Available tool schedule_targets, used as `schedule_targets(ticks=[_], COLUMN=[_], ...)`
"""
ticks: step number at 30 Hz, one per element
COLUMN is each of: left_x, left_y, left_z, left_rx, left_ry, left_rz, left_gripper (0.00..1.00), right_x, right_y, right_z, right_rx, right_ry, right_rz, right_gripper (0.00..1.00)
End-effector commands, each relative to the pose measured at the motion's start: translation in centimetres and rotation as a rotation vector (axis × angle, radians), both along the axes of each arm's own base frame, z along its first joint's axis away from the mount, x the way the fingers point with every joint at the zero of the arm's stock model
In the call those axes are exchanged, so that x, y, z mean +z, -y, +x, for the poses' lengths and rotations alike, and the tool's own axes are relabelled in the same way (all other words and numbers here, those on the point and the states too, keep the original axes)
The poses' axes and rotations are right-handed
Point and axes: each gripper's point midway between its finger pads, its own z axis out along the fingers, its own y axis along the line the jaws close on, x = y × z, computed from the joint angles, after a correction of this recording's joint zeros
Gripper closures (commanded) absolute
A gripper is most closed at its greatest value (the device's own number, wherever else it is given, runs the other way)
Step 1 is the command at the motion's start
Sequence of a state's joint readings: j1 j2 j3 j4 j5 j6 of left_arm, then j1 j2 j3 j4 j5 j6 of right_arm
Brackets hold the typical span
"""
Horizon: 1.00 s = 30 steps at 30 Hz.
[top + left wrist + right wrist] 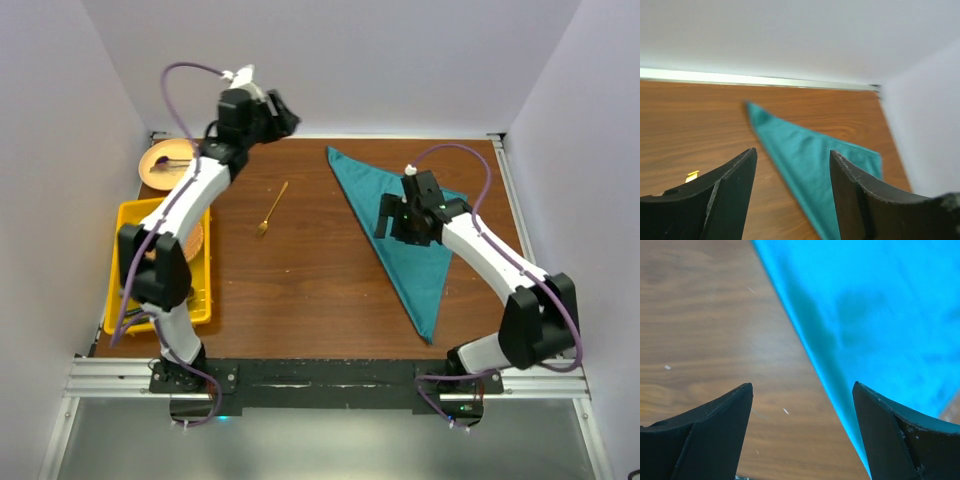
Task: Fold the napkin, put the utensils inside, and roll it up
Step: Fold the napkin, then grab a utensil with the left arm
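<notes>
Where the two arms are bolted side by side along the near edge of the desk, the teal napkin begins just beyond the right arm's base, and its sharpest tip points at the near right corner. It lies flat, folded into a long triangle. Its straight folded edge runs diagonally from that tip up to a second tip close to the middle of the far edge, and a blunter third corner reaches toward the right edge.

About halfway along the folded edge hangs the right gripper, pointing down. In its wrist view the right gripper has its fingers spread wide with nothing between them. One finger is over bare wood and the other over the napkin, so the cloth's edge passes through the gap. The tips do not touch the surface.

Further left, near the middle of the desk, the gold fork lies alone on the wood, well apart from the cloth. A yellow tray sits against the left edge, partly hidden by the left arm. Beyond it, a wooden bowl rests in the far left corner.

Farthest away, the left gripper is raised over the far edge. Its wrist view shows the left gripper parted and empty, facing the napkin.
</notes>
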State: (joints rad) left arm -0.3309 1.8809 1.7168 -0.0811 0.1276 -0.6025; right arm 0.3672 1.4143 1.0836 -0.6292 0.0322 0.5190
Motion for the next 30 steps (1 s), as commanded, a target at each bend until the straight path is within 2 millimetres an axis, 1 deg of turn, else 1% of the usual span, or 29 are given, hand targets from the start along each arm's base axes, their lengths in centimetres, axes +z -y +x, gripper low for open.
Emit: schedule_targets(ticks=[1, 2, 3, 4, 5, 6, 7, 8, 9, 10, 11, 12, 13, 14, 15, 16, 19, 22, 28, 30], left_x=[-10.7, -13.1, -14.2, -13.5, -16.1, -16.6, -15.8, -17.4, -17.5, -18.5, -18.9, -19.1, -20.1, -20.5, -20.4, -21.4, -22.0, -22.7, -23.8, -24.7], left_y=[-10.2, -11.3, -11.4, -11.5, -10.9, -10.9, -10.4, -10.8, -10.9, -11.3, -11.9, -12.2, -12.5, -12.8, -13.0, -13.2, -12.8, -12.3, -12.3, -12.1], left_z=[-4.9, -6.5, -7.8, -8.2, -10.3, -10.9, -10.9, -12.0, -12.4, -13.1, -13.3, -13.7, -14.5, -14.9, -14.9, -15.6, -15.4, -14.9, -14.4, -14.6], left_rx=[0.251, 0.293, 0.288, 0.285, 0.276, 0.294, 0.301, 0.325, 0.339, 0.380, 0.411, 0.432, 0.457, 0.483, 0.499, 0.517, 0.518, 0.521, 0.566, 0.567], left_ry=[-0.375, -0.459, -0.498, -0.475, -0.558, -0.569, -0.547, -0.580, -0.586, -0.611, -0.615, -0.618, -0.642, -0.649, -0.634, -0.649, -0.655, -0.665, -0.683, -0.715], left_rz=[0.306, 0.294, 0.278, 0.221, 0.149, 0.109, 0.029, 0.031, 0.017, 0.007, 0.011, 0.008, -0.003, -0.011, -0.028, -0.035, -0.068, -0.103, -0.152, -0.158], left_gripper=[0.37, 0.38, 0.38, 0.38, 0.38, 0.39, 0.39, 0.39, 0.39, 0.38, 0.38, 0.37, 0.37, 0.37, 0.36, 0.36, 0.37, 0.39, 0.46, 0.48], right_x=[3.9, 4.1, 4.4, 4.5, 4.5, 4.1, 4.2, 4.0, 3.6, 3.7, 3.8, 3.3, 3.5, 3.5, 3.1, 3.3, 3.1, 3.3, 3.3, 3.4], right_y=[-3.1, -3.5, -3.7, -3.6, -4.0, -4.0, -4.1, -4.1, -4.1, -4.1, -4.0, -3.8, -3.7, -3.6, -3.4, -3.3, -3.4, -3.3, -3.0, -2.9], right_z=[2.5, 2.6, 2.7, 2.7, 2.5, 2.3, 2.1, 2.0, 1.6, 1.4, 1.2, 1.0, 0.8, 0.6, 0.3, 0.2, -0.2, -0.3, -0.3, -0.3], right_rx=[0.092, 0.100, 0.098, 0.096, 0.105, 0.104, 0.109, 0.108, 0.108, 0.111, 0.115, 0.114, 0.112, 0.110, 0.110, 0.110, 0.116, 0.119, 0.125, 0.123], right_ry=[0.122, 0.127, 0.137, 0.141, 0.136, 0.131, 0.135, 0.135, 0.124, 0.129, 0.132, 0.126, 0.134, 0.137, 0.133, 0.140, 0.143, 0.154, 0.163, 0.168], right_rz=[0.048, 0.052, 0.060, 0.062, 0.079, 0.087, 0.093, 0.097, 0.101, 0.104, 0.106, 0.101, 0.100, 0.100, 0.096, 0.101, 0.111, 0.111, 0.094, 0.090], right_gripper=[0.15, 0.15, 0.15, 0.15, 0.15, 0.15, 0.15, 0.15, 0.15, 0.15, 0.15, 0.15, 0.15, 0.15, 0.15, 0.15, 0.15, 0.15, 0.15, 0.15])
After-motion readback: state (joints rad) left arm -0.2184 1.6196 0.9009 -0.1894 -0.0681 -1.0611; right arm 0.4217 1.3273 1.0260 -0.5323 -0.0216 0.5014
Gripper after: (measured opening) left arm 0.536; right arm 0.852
